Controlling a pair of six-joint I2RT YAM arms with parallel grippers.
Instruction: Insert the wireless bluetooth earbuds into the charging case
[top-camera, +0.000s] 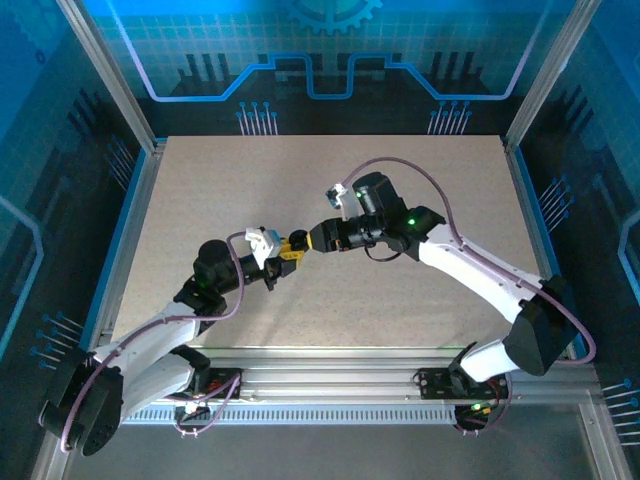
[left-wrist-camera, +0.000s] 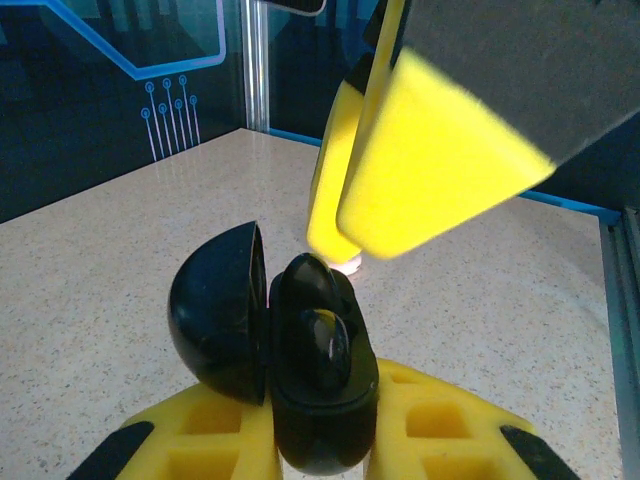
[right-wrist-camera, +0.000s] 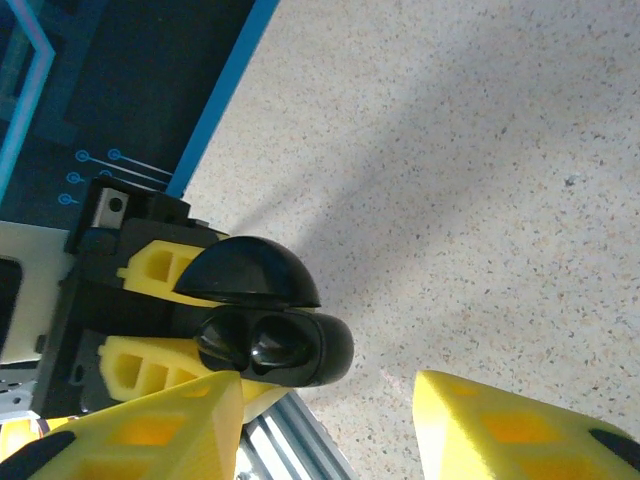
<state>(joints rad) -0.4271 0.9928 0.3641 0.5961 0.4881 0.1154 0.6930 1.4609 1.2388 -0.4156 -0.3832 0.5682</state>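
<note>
No text, label, brand or number can be read. The backdrop (top-camera: 200, 60) is printed with blue circuit-style lines and part of a gear outline (top-camera: 330, 12) at the top edge — shapes alone, with no letters among them. The same line pattern is seen on the side walls in the wrist views. The black case (left-wrist-camera: 320, 390) is seen from both wrists, and no marking can be made out on its glossy shell.
</note>
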